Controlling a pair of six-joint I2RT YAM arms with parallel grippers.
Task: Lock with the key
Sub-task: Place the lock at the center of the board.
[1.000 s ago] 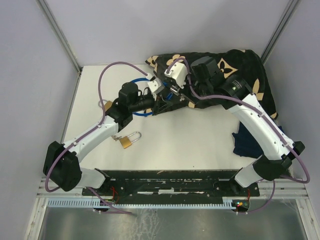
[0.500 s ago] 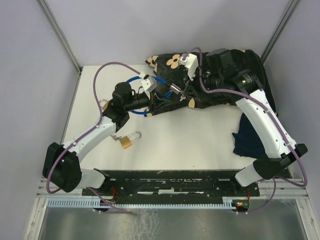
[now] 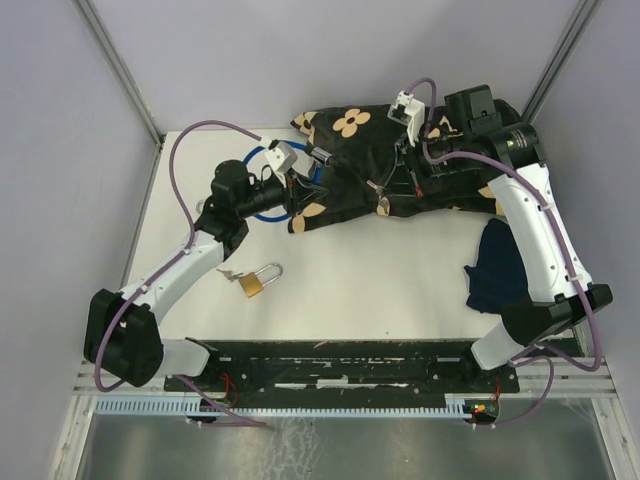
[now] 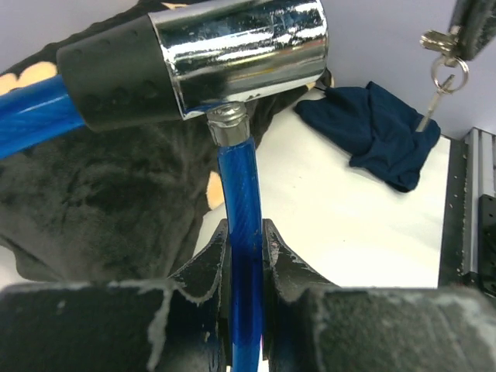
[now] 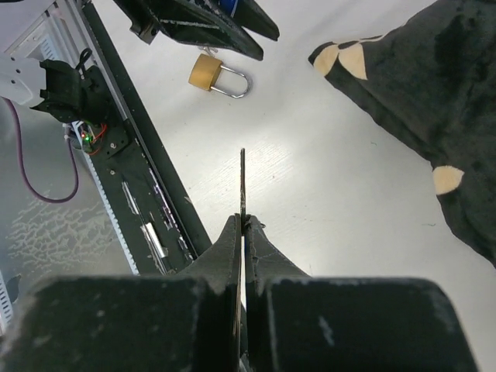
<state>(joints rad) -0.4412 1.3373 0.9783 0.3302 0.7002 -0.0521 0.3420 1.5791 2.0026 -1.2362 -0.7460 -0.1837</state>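
My left gripper (image 4: 246, 232) is shut on the blue cable (image 4: 239, 186) of a cable lock, just below its chrome lock head (image 4: 240, 54). From above, the left gripper (image 3: 300, 182) sits at the left edge of the black flowered cloth (image 3: 440, 135), with the cable loop (image 3: 252, 195) behind it. My right gripper (image 5: 242, 221) is shut on a thin key (image 5: 242, 182), seen edge-on over the table. In the left wrist view a second key (image 4: 434, 101) dangles from that bunch, up and to the right of the lock head and apart from it.
A brass padlock (image 3: 258, 283) with small keys beside it lies on the white table (image 3: 380, 270) near the left arm. A navy cloth (image 3: 495, 265) is bunched at the right. The black rail (image 3: 350, 360) runs along the near edge.
The two grippers have drawn apart. The right one pulled back and to the right with the key; the left one moved left with the cable lock.
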